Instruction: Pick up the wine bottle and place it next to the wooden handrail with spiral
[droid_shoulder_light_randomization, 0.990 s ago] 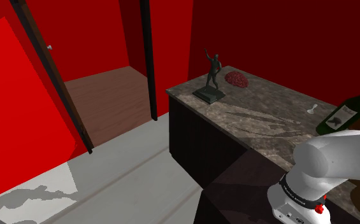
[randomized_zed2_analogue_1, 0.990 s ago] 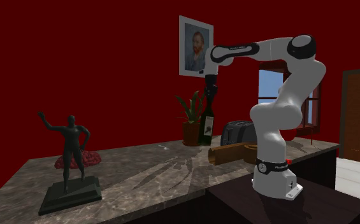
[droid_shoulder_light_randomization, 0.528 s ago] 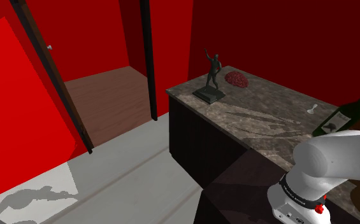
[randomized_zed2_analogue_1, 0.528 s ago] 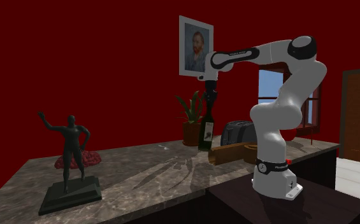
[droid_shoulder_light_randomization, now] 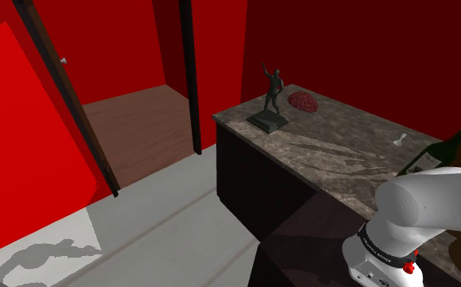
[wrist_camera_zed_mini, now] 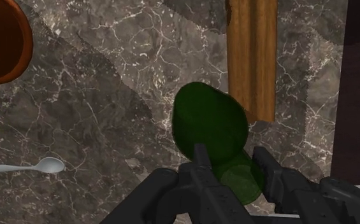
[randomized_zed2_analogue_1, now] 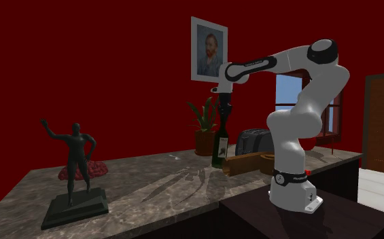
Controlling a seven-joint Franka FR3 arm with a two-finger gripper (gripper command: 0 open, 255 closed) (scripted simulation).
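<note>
One relation governs the coming move: the bottle's base against the handrail's end. Entries follow the second exterior view from its left.

- Dark figurine [randomized_zed2_analogue_1: 75, 170] stands at the near end of the marble surface [randomized_zed2_analogue_1: 156, 185], well apart from the work.
- Potted plant [randomized_zed2_analogue_1: 203, 130] stands against the red wall, behind the bottle.
- Wine bottle [randomized_zed2_analogue_1: 219, 142] is dark green and upright. Its long axis is vertical and in line with the tool [randomized_zed2_analogue_1: 222, 108], which comes down on it from above.
- Tool state, from the wrist view: the two black fingers [wrist_camera_zed_mini: 201, 167] are clamped on the bottle's neck. The body hangs below them toward the surface.
- Wooden handrail [randomized_zed2_analogue_1: 247, 163] lies flat just right of the bottle's base, with its long axis horizontal. In the wrist view it runs straight away from the bottle, whose body sits at its nearer end and a little to one side.
- White arm [randomized_zed2_analogue_1: 299, 122] rises from its stand at the right and arches over the handrail to reach the bottle.

Base contact: I cannot tell whether the bottle rests on the surface or hangs just above it, as the angle is too shallow.

Judgement: the carry looks nearly done and the bottle is already beside the handrail. What remains is probably a short straight descent and a release, with little sideways travel.

Risk: the base could clip the handrail's edge and tip the bottle when the tool lets go.
</note>
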